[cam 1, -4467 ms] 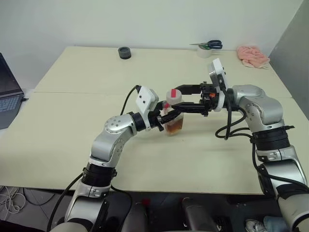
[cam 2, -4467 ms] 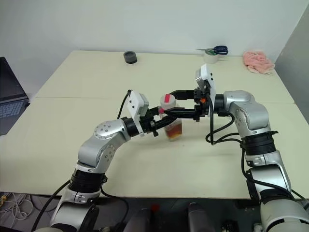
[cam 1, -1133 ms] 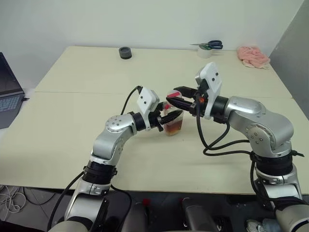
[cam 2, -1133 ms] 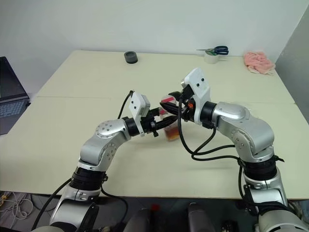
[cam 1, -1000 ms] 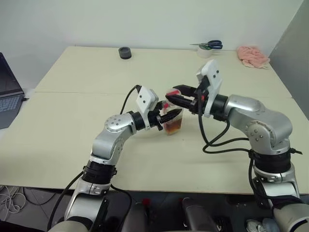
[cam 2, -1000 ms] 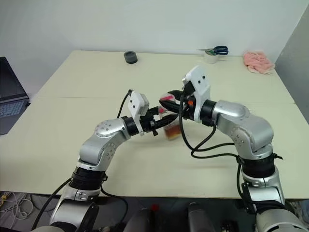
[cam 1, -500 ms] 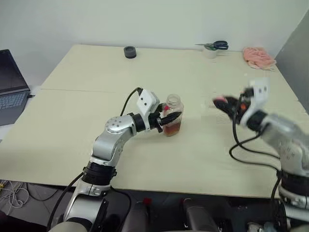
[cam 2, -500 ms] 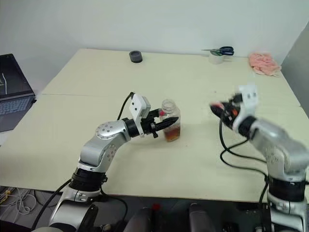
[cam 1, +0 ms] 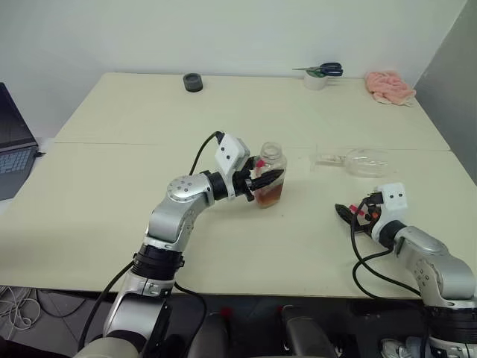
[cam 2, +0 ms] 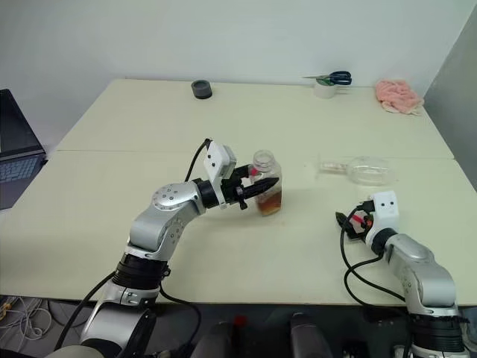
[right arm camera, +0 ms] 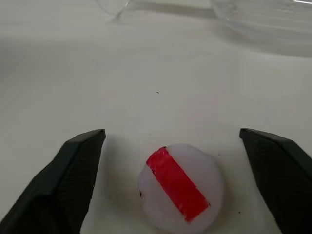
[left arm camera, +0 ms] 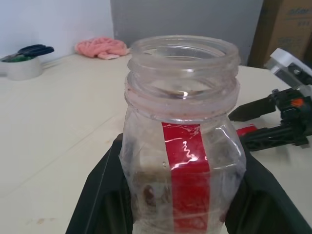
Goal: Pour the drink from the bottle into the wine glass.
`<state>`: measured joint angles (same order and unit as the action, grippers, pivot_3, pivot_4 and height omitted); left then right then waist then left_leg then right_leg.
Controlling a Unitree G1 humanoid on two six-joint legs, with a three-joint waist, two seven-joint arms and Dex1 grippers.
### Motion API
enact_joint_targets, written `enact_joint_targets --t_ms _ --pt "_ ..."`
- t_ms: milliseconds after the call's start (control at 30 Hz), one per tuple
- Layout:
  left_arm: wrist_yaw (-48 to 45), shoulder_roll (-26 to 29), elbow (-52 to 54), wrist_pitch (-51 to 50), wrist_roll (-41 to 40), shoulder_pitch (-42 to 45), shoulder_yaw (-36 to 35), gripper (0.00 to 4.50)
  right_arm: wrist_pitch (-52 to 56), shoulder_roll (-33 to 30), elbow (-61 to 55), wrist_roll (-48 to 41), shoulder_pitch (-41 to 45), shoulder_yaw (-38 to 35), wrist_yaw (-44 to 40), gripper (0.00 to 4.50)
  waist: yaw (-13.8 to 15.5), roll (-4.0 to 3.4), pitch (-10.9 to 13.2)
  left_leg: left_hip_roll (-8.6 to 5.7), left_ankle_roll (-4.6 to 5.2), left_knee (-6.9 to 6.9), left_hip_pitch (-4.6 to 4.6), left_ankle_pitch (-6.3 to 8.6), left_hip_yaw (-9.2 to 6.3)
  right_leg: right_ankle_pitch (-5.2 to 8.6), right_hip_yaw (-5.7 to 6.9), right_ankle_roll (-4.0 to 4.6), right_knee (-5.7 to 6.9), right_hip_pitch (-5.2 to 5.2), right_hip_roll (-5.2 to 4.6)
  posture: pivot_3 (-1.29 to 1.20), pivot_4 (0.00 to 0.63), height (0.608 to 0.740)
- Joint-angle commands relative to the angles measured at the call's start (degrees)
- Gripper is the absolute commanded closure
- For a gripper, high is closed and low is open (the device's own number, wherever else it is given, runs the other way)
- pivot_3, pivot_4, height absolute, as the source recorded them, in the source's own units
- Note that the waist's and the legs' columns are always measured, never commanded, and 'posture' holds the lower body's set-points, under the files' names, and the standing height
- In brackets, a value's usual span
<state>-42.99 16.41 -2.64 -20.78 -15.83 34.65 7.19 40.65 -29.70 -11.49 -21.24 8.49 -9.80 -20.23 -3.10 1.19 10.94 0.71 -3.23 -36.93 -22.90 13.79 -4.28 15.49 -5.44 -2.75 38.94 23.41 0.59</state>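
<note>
Bottle (cam 1: 269, 175) uncapped, upright at table (cam 1: 112, 216) centre, gripped by left jaws (cam 1: 262, 179). Cap (right arm camera: 181, 186) deposited between open right jaws (cam 1: 349, 215). Wine glass (cam 1: 356, 159) lying sideways at bottle's 3 o'clock; to be righted before pouring.

Lab or office: bare worktable (cam 1: 112, 216), laptop (cam 1: 13, 142), plain walls.

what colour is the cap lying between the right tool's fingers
White with a red stripe across its top; the cap shows best in the right wrist view.
</note>
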Motion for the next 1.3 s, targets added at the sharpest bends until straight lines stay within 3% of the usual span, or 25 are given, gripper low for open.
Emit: enact_joint_targets --t_ms 33,167,300,400,533,733,1167,1300 --pt "2.8 -0.2 -0.2 1.8 0.5 2.4 -2.7 2.69 1.1 -4.2 -6.4 -0.7 1.9 0.3 -4.0 0.0 0.0 0.0 0.0 0.0 0.0 0.0 0.0 0.0 0.0 0.0 0.0 0.0 0.0 0.0 0.0 0.0 0.15 0.74" --pt "6.4 0.5 -2.3 2.0 0.7 3.4 -6.0 2.69 5.7 -8.4 -13.7 -4.7 8.5 2.9 -9.0 0.0 -0.3 0.0 0.0 0.01 0.0 0.0 0.02 0.0 -0.01 0.0 -0.01 -0.01 0.02 0.01 0.02 0.0 0.15 0.74" --pt "11.2 2.0 -5.1 2.4 1.3 5.1 -10.2 2.69 10.6 -7.4 -18.7 -9.7 18.9 8.9 -13.0 0.0 -0.4 0.01 0.0 0.07 0.0 0.01 0.03 0.0 -0.08 -0.01 0.05 0.0 0.03 0.01 0.09 0.0 0.15 0.74" --pt "15.2 3.9 -8.8 3.5 2.9 6.5 -12.9 2.69 9.0 -1.5 -15.3 -5.8 26.5 18.1 -11.8 0.0 -0.4 0.02 0.0 0.09 0.0 0.01 0.01 0.0 -0.17 0.0 0.15 0.0 0.0 0.0 0.11 0.0 0.15 0.74" --pt "19.1 6.4 -11.8 4.0 4.5 7.1 -15.4 2.69 5.4 7.6 -6.8 -0.9 32.6 24.6 -9.1 0.0 -0.2 0.03 0.0 0.06 -0.01 -0.01 -0.06 0.0 -0.2 -0.03 0.23 0.05 0.0 0.03 0.01 0.0 0.15 0.74" --pt "20.9 7.9 -13.0 5.3 3.5 4.5 -18.9 2.69 -0.3 17.5 5.8 4.3 38.4 24.9 -5.5 0.0 0.5 0.06 0.0 -0.08 -0.03 -0.01 -0.15 -0.01 -0.3 -0.18 0.44 0.3 0.01 0.08 -0.28 0.0 0.15 0.74" --pt "22.2 6.2 -18.5 11.2 2.3 1.8 -22.0 2.69 -0.6 18.3 6.7 6.6 38.2 24.8 -7.8 0.0 1.1 0.07 0.0 -0.06 -0.05 0.0 -0.19 0.0 -0.37 -0.21 0.56 0.34 0.09 0.15 -0.28 0.0 0.15 0.74" --pt "22.5 6.0 -19.4 11.5 1.9 1.5 -22.1 1.43 -0.4 18.3 6.4 7.0 38.1 24.6 -7.8 0.0 1.1 0.07 0.0 -0.05 -0.05 -0.01 -0.17 0.0 -0.36 -0.23 0.55 0.37 0.1 0.14 -0.26 0.0 0.15 0.74"
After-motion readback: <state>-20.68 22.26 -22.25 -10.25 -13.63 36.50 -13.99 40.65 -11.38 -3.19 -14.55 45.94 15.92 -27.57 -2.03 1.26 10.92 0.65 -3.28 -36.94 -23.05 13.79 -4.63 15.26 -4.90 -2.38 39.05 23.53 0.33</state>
